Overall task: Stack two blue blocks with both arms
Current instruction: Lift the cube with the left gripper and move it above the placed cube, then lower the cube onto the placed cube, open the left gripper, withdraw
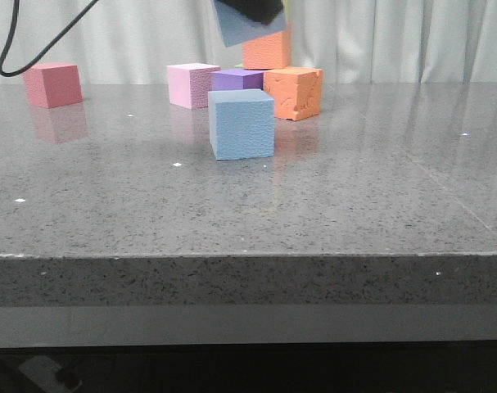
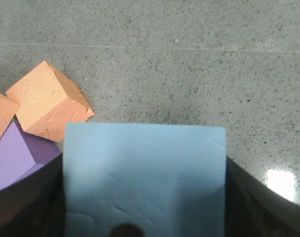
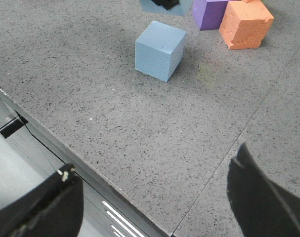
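Altogether two blue blocks [image 1: 241, 124], one pinched aloft by left hand [image 1: 250, 10]; right hand [image 3: 154, 197] spread.

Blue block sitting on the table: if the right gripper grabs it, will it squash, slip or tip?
The blue block on the table has a pebbled, matte face, so it probably gives slightly under the fingers and grips well rather than slipping. It looks like light foam. Resting flat on a square face, it should slide rather than roll if nudged.

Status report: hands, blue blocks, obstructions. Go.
Left hand shut on one blue block, raised above the table. Right hand open, empty, near the table edge. Second blue block resting on the table, top face clear. Purple cube and orange cube behind it.
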Tool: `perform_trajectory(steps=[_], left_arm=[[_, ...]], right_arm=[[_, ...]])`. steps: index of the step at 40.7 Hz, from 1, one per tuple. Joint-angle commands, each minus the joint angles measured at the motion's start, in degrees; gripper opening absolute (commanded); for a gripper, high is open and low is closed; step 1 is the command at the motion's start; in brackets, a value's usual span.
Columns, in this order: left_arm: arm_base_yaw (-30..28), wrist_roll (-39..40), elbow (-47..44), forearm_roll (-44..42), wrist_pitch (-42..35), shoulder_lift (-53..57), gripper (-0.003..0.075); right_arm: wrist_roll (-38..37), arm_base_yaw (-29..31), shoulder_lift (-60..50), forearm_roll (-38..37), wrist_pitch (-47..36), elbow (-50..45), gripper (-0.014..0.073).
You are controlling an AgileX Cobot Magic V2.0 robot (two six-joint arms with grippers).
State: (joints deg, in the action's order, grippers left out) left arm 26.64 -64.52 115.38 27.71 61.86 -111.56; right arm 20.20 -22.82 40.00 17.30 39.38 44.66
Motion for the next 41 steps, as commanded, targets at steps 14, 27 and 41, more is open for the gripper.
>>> perform_trajectory(steps=[14,27,41], left_arm=[[0.4,2.6,1.8,-1.1,1.3,-1.1,0.0368],[0.4,4.7,1.8,-2.5,0.5,-1.8,0.0368],[0.4,4.1,1.8,-2.4,0.1,-1.8,0.0405]], right_arm=[[0.4,0.5,-0.2,0.9,-3.8,1.4,0.0603],[0.4,0.5,-0.2,0.9,-3.8,1.4,0.0603],[0.4,0.5,-0.2,0.9,-3.8,1.4,0.0603]])
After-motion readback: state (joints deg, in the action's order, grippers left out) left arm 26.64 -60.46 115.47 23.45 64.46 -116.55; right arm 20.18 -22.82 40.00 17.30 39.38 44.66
